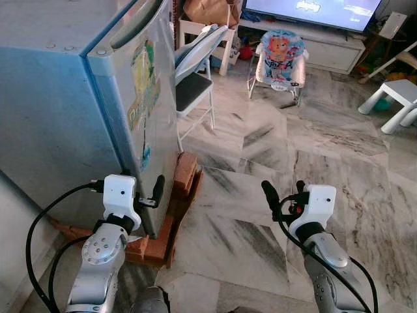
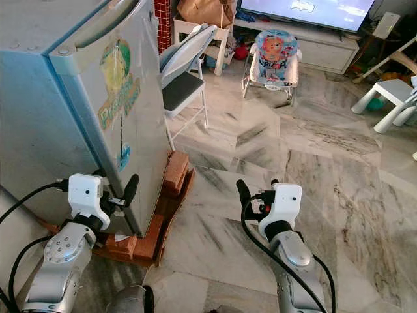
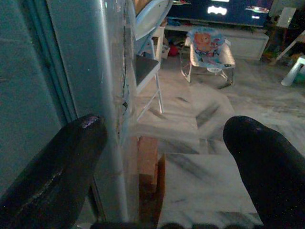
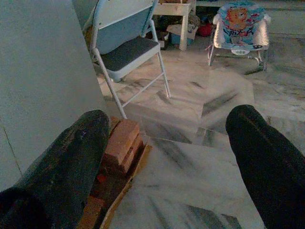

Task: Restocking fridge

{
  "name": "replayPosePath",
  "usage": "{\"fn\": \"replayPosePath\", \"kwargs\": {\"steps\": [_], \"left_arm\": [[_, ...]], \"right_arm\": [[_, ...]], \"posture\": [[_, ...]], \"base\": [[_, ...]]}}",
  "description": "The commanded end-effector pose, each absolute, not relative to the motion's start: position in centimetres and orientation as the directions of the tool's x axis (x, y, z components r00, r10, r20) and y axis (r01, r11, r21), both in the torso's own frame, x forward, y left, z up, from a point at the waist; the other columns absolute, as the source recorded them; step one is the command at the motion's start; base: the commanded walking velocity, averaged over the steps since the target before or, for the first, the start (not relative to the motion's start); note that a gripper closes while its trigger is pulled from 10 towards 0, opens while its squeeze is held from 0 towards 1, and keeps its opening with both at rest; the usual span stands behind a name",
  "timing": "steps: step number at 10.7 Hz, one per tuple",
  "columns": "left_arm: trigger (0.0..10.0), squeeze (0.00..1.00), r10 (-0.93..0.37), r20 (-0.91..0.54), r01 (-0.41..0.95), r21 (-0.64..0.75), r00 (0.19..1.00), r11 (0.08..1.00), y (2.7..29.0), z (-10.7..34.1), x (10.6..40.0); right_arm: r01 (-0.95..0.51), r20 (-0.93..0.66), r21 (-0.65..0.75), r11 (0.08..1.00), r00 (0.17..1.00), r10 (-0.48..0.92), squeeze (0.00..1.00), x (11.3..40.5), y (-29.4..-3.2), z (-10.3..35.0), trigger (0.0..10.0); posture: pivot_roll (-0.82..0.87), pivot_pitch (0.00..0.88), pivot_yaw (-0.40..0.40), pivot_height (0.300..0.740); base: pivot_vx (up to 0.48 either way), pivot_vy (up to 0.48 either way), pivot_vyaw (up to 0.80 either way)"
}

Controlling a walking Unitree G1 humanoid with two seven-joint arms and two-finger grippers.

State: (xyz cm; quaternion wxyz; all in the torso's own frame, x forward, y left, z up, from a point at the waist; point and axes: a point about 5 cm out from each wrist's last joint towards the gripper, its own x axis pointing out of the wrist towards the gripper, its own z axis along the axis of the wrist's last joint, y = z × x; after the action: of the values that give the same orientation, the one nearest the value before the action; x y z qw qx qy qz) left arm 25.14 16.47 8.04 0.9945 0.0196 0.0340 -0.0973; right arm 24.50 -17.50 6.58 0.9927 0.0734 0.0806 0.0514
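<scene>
Several bricks (image 1: 185, 171) beside fridge (image 1: 78, 98)

Pale blue fridge (image 1: 58, 111); grey-veined white marble floor (image 1: 293, 156); orange-red bricks (image 1: 184, 171); perhaps cartoon-printed bouncer (image 1: 281, 55).

My two arms are silver with round screwed joints, white wrist housings, looping black cables, and long black-fingered pincers: left pincer (image 1: 148, 195), right pincer (image 1: 285, 193).

Head cameras look forward and down from above the fridge (image 1: 98, 98) corner. Each wrist camera sits low, close behind its spread fingers, facing across the floor. All views share the folding chair (image 4: 126, 52), bricks (image 2: 174, 171) and baby bouncer (image 3: 209, 45)
</scene>
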Motion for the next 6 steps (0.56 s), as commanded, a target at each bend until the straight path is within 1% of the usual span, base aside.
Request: {"fn": "replayPosePath", "kwargs": {"steps": [1,4,5,6], "left_arm": [[10.0,0.00,-0.201,-0.069,0.204,0.039,0.977,0.978,16.4,8.1,25.3],[10.0,0.00,-0.201,-0.069,0.204,0.039,0.977,0.978,16.4,8.1,25.3],[10.0,0.00,-0.146,-0.056,0.151,0.103,0.988,0.983,17.3,8.4,26.1],[10.0,0.00,-0.107,-0.044,0.112,0.136,0.993,0.984,18.1,8.7,26.6]], "right_arm": [[-0.073,-0.164,0.158,0.985,0.981,0.099,0.00,24.5,-18.0,6.5,10.0],[-0.073,-0.164,0.158,0.985,0.981,0.099,0.00,24.5,-18.0,6.5,10.0],[-0.108,-0.108,0.134,0.985,0.987,0.123,0.00,25.4,-17.6,7.3,10.0],[-0.109,-0.093,0.141,0.984,0.988,0.122,0.00,25.8,-17.7,7.6,10.0]], "posture": [[0.08,0.033,-0.079,0.740],[0.08,0.033,-0.079,0.740],[0.10,0.051,-0.069,0.740],[0.10,0.052,-0.071,0.740]], "base": [[0.000,0.000,0.00],[0.000,0.000,0.00],[0.000,0.000,0.00],[0.000,0.000,0.00]]}}
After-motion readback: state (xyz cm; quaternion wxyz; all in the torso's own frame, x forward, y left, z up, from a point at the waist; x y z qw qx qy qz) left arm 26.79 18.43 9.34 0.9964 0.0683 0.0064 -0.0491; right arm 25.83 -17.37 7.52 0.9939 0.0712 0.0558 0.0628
